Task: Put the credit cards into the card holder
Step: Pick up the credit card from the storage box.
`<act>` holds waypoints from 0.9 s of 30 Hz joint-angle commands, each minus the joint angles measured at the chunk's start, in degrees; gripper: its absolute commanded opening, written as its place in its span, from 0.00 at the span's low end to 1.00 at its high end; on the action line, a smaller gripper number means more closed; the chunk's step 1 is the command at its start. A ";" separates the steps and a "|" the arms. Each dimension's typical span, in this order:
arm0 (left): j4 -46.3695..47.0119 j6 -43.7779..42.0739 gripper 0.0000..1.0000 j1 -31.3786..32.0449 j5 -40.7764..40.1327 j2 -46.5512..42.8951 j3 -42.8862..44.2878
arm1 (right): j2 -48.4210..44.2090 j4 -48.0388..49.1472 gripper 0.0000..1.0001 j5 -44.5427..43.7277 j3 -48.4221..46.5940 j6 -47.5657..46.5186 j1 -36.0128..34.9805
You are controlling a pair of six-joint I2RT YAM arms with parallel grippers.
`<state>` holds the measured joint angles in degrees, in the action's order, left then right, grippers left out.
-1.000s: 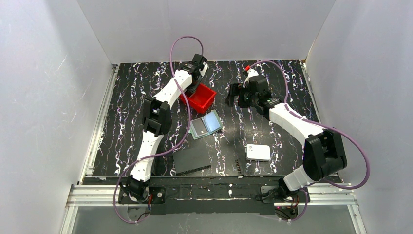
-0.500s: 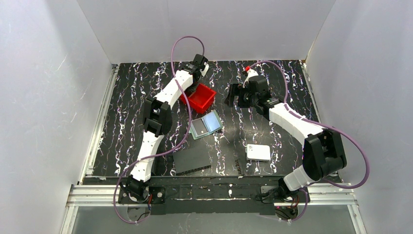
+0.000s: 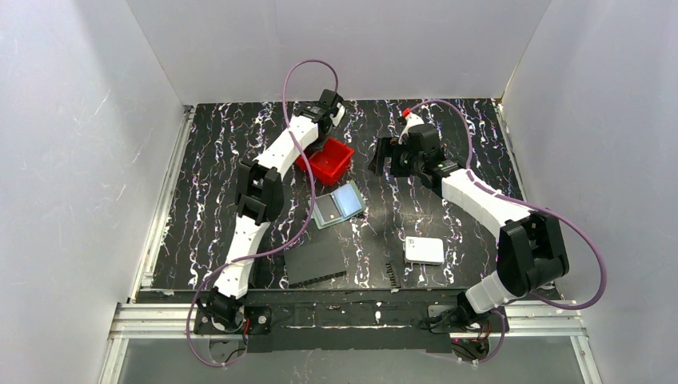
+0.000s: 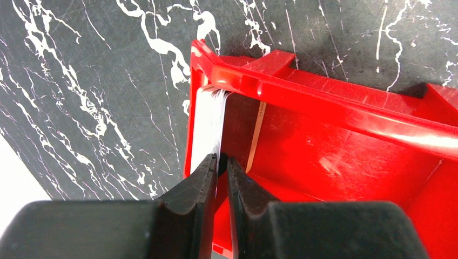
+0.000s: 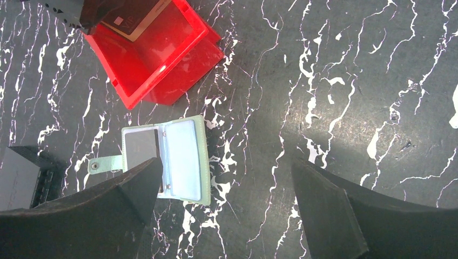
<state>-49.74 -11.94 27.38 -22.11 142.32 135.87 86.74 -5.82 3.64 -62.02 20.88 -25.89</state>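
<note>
A stack of white credit cards point(image 4: 208, 121) stands on edge against the left wall of the red bin point(image 4: 324, 102), with a tan card point(image 4: 257, 135) beside it. My left gripper point(image 4: 222, 159) reaches into that corner, its jaws drawn almost together on the edge of one card of the stack. From above, the left gripper point(image 3: 318, 142) is over the bin point(image 3: 329, 162). The card holder point(image 3: 338, 206) lies open on the table, grey-green with pale pockets point(image 5: 181, 154). My right gripper point(image 5: 227, 167) hovers wide open just right of it, holding nothing.
A white rounded box point(image 3: 424, 250) lies at the right front. A flat black rectangle point(image 3: 314, 260) sits in front of the holder, with a small black toothed strip point(image 3: 392, 274) nearby. White walls close in the marbled black table point(image 3: 456, 128) on three sides.
The left gripper's jaws have drawn closer together inside the bin. The arms and the objects on the table have hardly moved.
</note>
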 commanded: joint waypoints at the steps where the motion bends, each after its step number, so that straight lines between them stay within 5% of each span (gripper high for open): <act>1: -0.30 -0.49 0.10 0.40 -2.14 -3.95 -0.08 | 0.23 2.05 0.98 0.40 0.04 0.36 -0.04; 27: -2.06 3.47 0.00 1.01 4.02 -11.53 -2.98 | 0.18 2.05 0.98 0.66 0.23 0.56 -0.08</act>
<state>-50.17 -10.41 28.23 -19.49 138.23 133.49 86.74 -5.85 3.66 -62.02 21.06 -25.89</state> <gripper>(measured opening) 0.010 0.982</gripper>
